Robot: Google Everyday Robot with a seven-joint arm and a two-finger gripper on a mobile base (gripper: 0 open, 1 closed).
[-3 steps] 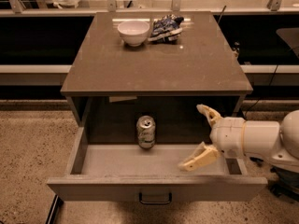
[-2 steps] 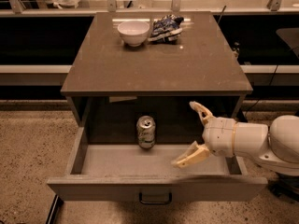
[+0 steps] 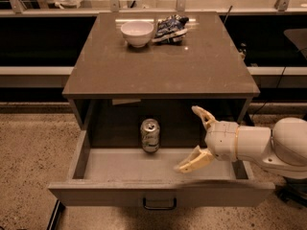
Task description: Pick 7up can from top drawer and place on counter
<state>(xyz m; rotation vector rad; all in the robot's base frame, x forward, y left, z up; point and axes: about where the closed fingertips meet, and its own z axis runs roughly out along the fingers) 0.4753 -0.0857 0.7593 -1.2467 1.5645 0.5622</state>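
Note:
The 7up can (image 3: 150,135) stands upright inside the open top drawer (image 3: 158,193), near the back at its middle. The drawer is pulled fully out below the counter (image 3: 158,61); its dark handle (image 3: 159,204) is at the front centre. My gripper (image 3: 193,138) is open, with pale fingers (image 3: 194,161) spread wide. It reaches in from the right over the drawer's right half, a short way right of the can and not touching it.
A white bowl (image 3: 137,33) and a crumpled blue-and-white bag (image 3: 171,24) sit at the counter's far edge. My white arm (image 3: 268,145) extends from the right. A speckled floor (image 3: 33,152) lies left of the drawer. Railings and a bag are behind.
My gripper has moved left over the drawer, closer to the can, staying open. The can has not moved.

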